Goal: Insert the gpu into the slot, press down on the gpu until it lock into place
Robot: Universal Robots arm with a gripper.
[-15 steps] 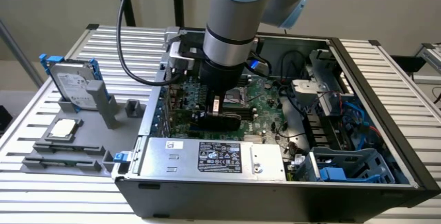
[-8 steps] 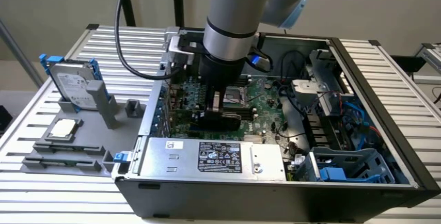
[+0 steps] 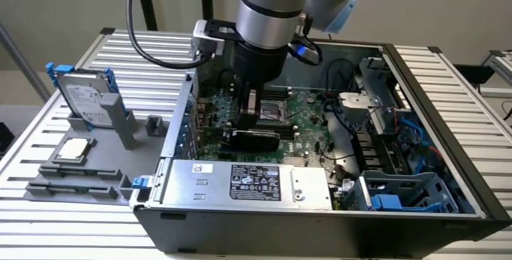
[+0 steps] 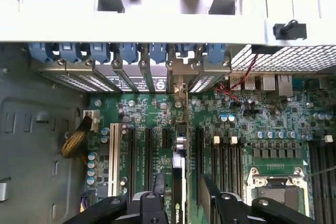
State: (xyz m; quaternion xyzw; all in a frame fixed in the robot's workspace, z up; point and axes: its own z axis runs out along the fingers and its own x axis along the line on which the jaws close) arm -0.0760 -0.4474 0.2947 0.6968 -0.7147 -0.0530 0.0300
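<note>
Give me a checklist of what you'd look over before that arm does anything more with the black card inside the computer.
1. gpu standing upright on the motherboard: ok.
2. Hand open, one finger on each side of the gpu, not clamping it: ok.
3. gpu pushed fully home and locked: cannot tell; its bottom edge is hidden.
4. Brown cable bundle lying well away from the gpu: ok.
5. Computer case open above the gpu: ok.
</note>
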